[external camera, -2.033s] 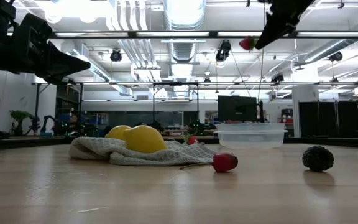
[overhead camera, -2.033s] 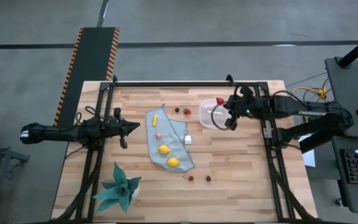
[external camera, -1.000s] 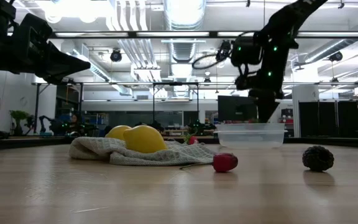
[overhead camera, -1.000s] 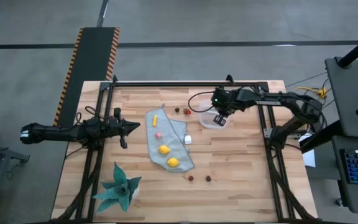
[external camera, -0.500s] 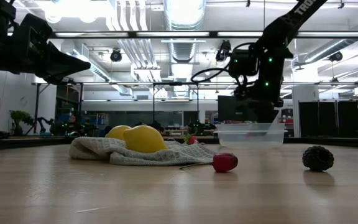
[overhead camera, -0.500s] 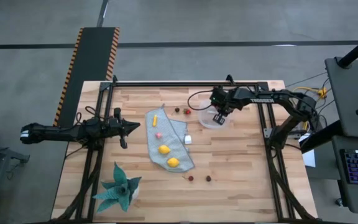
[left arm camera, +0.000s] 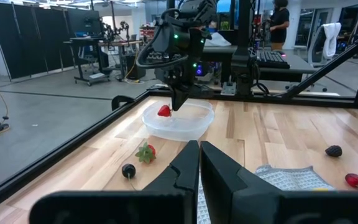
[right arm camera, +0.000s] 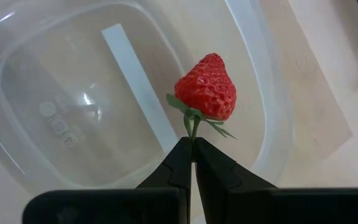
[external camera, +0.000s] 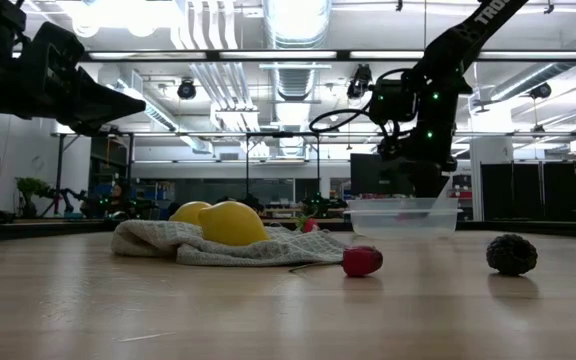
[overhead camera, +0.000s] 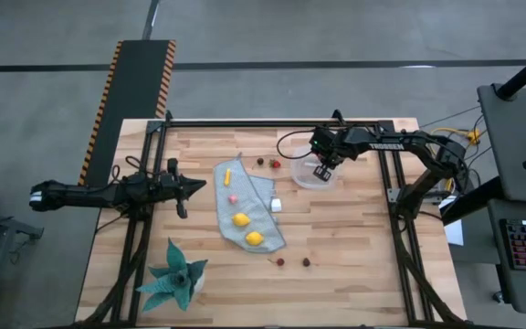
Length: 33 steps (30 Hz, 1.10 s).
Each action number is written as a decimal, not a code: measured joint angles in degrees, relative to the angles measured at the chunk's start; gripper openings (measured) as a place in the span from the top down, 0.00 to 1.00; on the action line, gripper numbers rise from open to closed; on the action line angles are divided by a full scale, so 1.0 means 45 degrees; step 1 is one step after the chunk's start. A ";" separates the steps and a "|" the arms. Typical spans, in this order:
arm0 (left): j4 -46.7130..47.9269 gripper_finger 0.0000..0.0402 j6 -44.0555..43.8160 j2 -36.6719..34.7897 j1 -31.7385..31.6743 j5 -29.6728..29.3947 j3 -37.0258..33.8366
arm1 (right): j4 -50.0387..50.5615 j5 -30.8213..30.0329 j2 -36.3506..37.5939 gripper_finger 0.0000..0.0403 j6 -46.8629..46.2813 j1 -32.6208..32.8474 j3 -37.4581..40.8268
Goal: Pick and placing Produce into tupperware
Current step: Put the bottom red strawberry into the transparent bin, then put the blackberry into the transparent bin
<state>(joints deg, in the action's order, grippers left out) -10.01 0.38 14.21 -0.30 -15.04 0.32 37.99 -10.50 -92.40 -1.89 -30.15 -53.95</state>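
Observation:
My right gripper point(right arm camera: 192, 146) is shut on a red strawberry point(right arm camera: 205, 87) and points steeply down over the clear tupperware point(overhead camera: 301, 180); the left wrist view shows the strawberry point(left arm camera: 164, 111) at the tupperware's point(left arm camera: 185, 124) rim height. Two yellow lemons point(overhead camera: 241, 219) point(overhead camera: 255, 238), a yellow-orange stick point(overhead camera: 228, 173) and a pink piece point(overhead camera: 232, 197) lie on the grey-blue cloth point(overhead camera: 261, 192). A dark piece point(overhead camera: 260, 162) and a red piece point(overhead camera: 275, 164) lie left of the tupperware. My left gripper point(overhead camera: 199, 185) waits shut and level at the table's left. My right gripper pinches the strawberry's thin green stem point(right arm camera: 193, 129) between its two fingertips, coming from above and pointing steeply down. The berry hangs beyond the fingertips, its pointed end away from them, over the inside of the tupperware.
A small white cube point(overhead camera: 276, 205) sits at the cloth's right edge. A red piece point(overhead camera: 280, 261) and a dark piece point(overhead camera: 306, 262) lie near the front edge. A teal spiky plant point(overhead camera: 176, 279) stands at the front left corner. Bare wood lies right of the cloth.
My right gripper, still shut on the strawberry, has shifted a little toward the table's left and sunk a long way over the tupperware. The strawberry has moved with it and stays held by the stem.

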 joint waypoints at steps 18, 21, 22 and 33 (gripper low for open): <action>-0.0003 1.00 0.0000 0.0198 0.0000 -0.0001 0.0000 | 0.0001 0.0005 0.0005 0.96 0.0025 -0.0003 0.0000; -0.0003 1.00 0.0000 0.0204 0.0000 -0.0001 0.0000 | 0.0001 0.0047 0.0005 0.92 0.0150 0.0000 0.0000; -0.0003 1.00 0.0000 0.0194 0.0000 -0.0001 0.0000 | 0.0001 0.0044 0.0010 0.91 0.0139 0.0000 0.0000; -0.0008 1.00 0.0000 0.0166 0.0000 -0.0006 0.0000 | 0.0119 0.0000 0.0105 0.76 0.0058 0.0000 -0.0007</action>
<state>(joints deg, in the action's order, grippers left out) -10.04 0.38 14.96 -0.30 -15.07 0.32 38.53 -10.50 -91.93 -1.63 -30.15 -53.99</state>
